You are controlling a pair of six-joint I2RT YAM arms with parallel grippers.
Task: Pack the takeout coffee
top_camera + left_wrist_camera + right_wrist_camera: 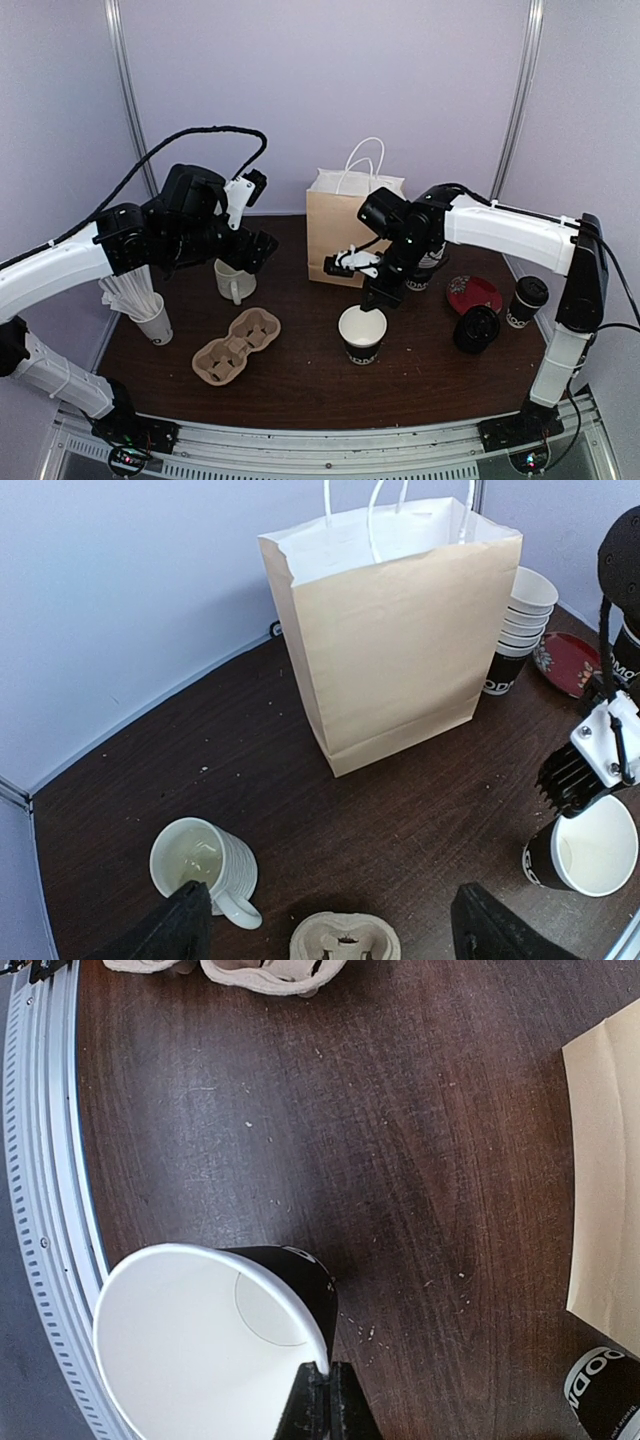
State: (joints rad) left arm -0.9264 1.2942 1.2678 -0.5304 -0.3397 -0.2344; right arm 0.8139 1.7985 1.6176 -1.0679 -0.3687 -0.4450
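An open black paper cup (362, 336), white inside, hangs lidless just above the table's middle front and leans slightly in the right wrist view (205, 1345). My right gripper (374, 300) (326, 1385) is shut on its rim, one finger inside and one outside. A second black cup (525, 301) with a black lid stands at the far right. A loose black lid (477, 328) lies beside it. My left gripper (256, 250) (335, 932) hangs open above the table with nothing between its fingers, near the white mug (234, 281) (200, 862).
A brown paper bag (343, 236) (400, 650) stands open at the back. A pulp cup carrier (237, 346) (345, 942) lies front left, beside a white cup of sticks (150, 318). Stacked cups (520, 630) and a red plate (474, 294) sit right of the bag.
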